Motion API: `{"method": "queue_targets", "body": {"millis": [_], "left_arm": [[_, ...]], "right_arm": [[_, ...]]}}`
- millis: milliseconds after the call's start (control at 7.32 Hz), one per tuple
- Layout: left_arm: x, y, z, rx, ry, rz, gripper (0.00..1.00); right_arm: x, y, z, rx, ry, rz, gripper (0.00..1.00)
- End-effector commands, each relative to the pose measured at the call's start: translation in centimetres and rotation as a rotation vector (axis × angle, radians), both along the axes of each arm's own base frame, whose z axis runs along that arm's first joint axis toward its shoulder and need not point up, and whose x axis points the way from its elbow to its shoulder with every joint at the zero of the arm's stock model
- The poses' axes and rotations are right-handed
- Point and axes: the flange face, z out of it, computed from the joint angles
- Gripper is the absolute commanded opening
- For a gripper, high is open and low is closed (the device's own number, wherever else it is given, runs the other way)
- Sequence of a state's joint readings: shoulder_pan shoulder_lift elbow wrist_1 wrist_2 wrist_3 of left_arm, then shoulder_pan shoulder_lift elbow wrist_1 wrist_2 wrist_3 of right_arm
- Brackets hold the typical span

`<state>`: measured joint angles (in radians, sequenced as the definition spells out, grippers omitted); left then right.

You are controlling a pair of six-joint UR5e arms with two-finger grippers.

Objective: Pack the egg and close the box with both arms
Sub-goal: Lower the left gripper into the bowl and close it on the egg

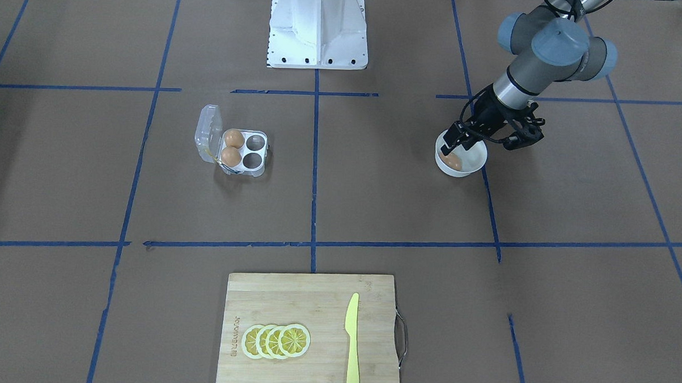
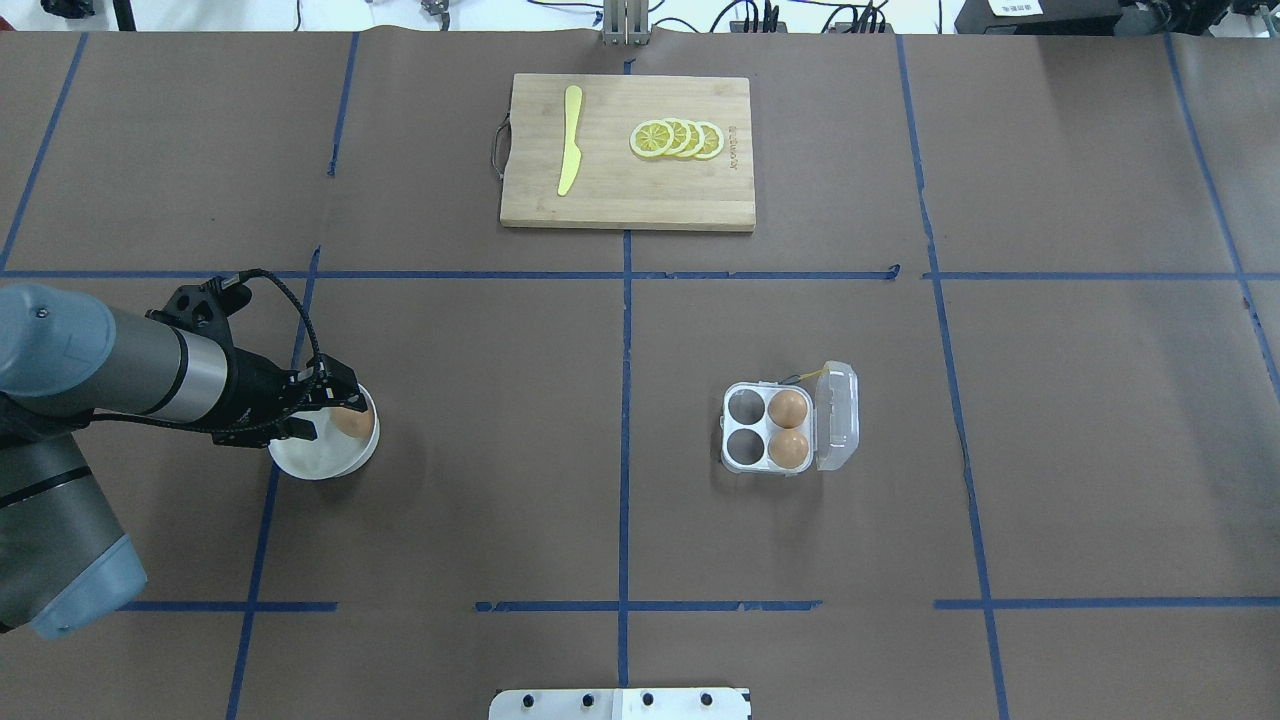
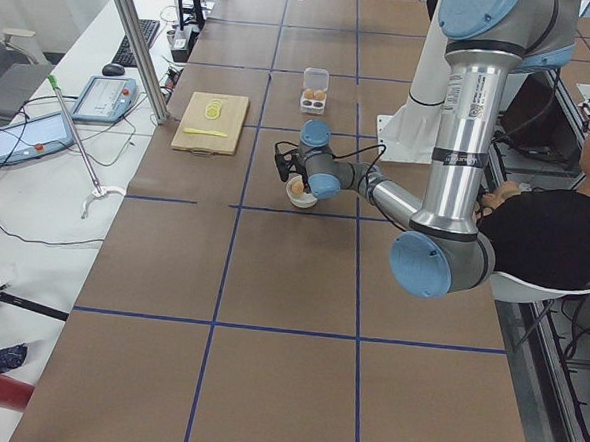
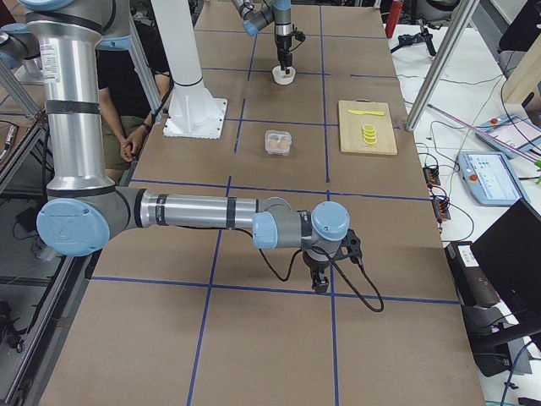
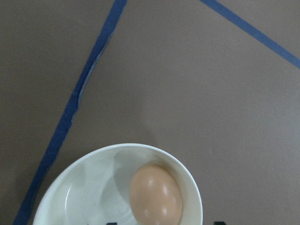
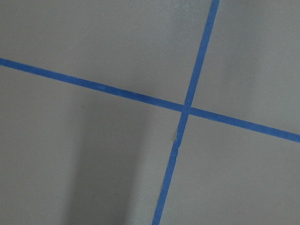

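One tan egg [image 1: 452, 161] lies in a round white bowl [image 1: 473, 162]; it also shows in the left wrist view [image 5: 155, 194] and overhead [image 2: 353, 423]. My left gripper [image 1: 462, 144] hangs just over the bowl, open, with its fingers on either side of the egg and not holding it. The clear four-cell box [image 1: 254, 153] stands with its lid [image 1: 207, 131] open. Two eggs [image 1: 234, 138] [image 1: 230, 156] fill the cells next to the lid, and the two other cells are empty. My right gripper [image 4: 320, 284] points down over bare table far from the box; it is open.
A wooden cutting board [image 2: 620, 200] with lemon slices [image 2: 677, 139] and a yellow knife [image 2: 570, 152] lies at the far side. The white robot base [image 1: 318, 29] stands at the robot's edge. Blue tape lines cross the brown table.
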<state>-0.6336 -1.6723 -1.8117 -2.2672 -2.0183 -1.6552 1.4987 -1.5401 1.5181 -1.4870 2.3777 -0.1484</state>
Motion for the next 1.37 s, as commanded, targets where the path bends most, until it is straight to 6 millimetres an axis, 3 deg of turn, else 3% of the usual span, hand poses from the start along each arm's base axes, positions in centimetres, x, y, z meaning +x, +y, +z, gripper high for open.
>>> {"method": "queue_targets", "body": {"millis": [0,547,1230], "left_arm": [[0.2,-0.1,0.6,-0.008,-0.012,0.001,0.70],[1.0,-0.1,1.3,-0.019,-0.045,-0.005,0.63],[1.4,0.1,1.3,-0.018,-0.047,0.003,0.62]], "right_arm": [[0.0,0.0,0.0,-0.001,-0.001,0.001,1.00],[0.0,0.0,0.1,-0.003,-0.003,0.001,1.00],[0.0,0.1,0.3,-0.009,-0.002,0.001,1.00]]}}
